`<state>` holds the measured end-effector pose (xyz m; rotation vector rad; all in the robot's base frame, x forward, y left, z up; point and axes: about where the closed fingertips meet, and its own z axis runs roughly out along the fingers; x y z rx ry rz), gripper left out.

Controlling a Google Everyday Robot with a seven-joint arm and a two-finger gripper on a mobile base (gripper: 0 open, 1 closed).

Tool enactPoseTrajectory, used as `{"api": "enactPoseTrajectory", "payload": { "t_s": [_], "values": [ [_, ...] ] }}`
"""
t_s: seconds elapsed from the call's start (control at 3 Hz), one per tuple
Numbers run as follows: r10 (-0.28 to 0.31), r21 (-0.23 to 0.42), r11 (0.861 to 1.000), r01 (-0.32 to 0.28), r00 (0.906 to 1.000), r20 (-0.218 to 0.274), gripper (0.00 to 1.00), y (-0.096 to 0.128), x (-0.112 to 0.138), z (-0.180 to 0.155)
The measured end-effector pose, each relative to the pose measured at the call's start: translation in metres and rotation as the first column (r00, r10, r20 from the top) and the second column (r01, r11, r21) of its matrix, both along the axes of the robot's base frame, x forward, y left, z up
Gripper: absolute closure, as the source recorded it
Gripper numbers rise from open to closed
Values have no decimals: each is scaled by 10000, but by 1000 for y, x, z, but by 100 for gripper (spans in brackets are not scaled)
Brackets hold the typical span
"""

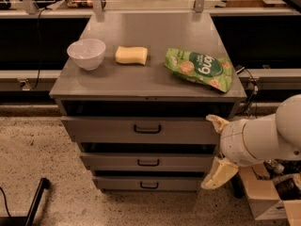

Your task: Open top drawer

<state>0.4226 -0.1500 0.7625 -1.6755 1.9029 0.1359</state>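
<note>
The top drawer [103, 129] is the widest grey metal front, just under the cabinet top, with a dark gap above it. Its small dark loop handle [147, 129] sits at centre. Two narrower drawers, the middle one [113, 162] and the bottom one [117, 183], lie below it. My gripper [217, 148] is at the right end of the drawer fronts, off to the right of the handle. It is open and empty, with one cream finger [216, 122] by the top drawer's right edge and the other lower down.
On the cabinet top [150, 81] stand a white bowl [86, 53], a yellow sponge [131, 55] and a green snack bag [200, 68]. A cardboard box [263, 197] sits on the floor at the right. A dark bar [35, 204] lies at the lower left.
</note>
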Motion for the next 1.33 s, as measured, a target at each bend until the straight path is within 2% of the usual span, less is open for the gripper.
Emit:
{"api": "enactPoseTrajectory", "payload": {
  "t_s": [0.33, 0.67, 1.0, 1.33],
  "values": [
    [-465, -83, 9988, 477, 9923, 1152, 0, -15, 29, -18],
    [-685, -315, 9966, 767, 9755, 2092, 0, -26, 64, -24],
    [-476, -393, 9975, 591, 9680, 2466, 0, -23, 90, -29],
    [-415, -394, 9978, 528, 9684, 2458, 0, -21, 90, -29]
  ]
}}
